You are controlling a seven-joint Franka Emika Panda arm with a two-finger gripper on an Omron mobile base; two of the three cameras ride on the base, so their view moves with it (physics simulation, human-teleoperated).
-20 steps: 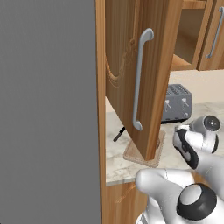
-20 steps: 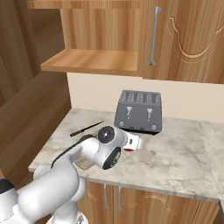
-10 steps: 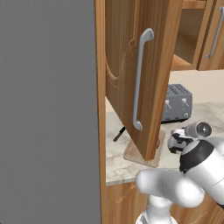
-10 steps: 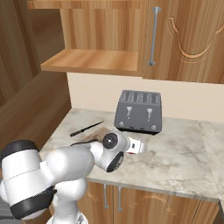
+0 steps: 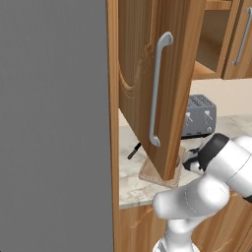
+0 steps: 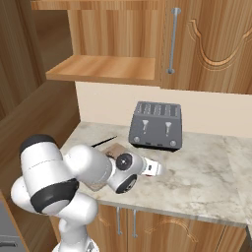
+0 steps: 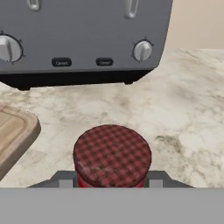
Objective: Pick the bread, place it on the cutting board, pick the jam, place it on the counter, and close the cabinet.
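One jam (image 7: 112,155) jar, small, red, with a dark chequered lid, sits between the gripper's (image 7: 112,183) two fingers, which close on its sides low over the counter (image 7: 183,118); whether its base touches the stone cannot be told. Judged light, rigid and probably glass: smooth-walled, so liable to slip, and breakable if dropped. Best hold is across the body below the lid, as it is now. One toaster (image 7: 83,39), grey, stands just beyond the jar with bare marbled stone between them, leaving room to set down. One cutting board (image 7: 13,135), tan, lies just to one side; its rounded corner is near the jar. One cabinet (image 5: 162,83) door hangs open over the board's end, its long silver handle (image 5: 157,88) facing outward, and must be cleared by the arm.
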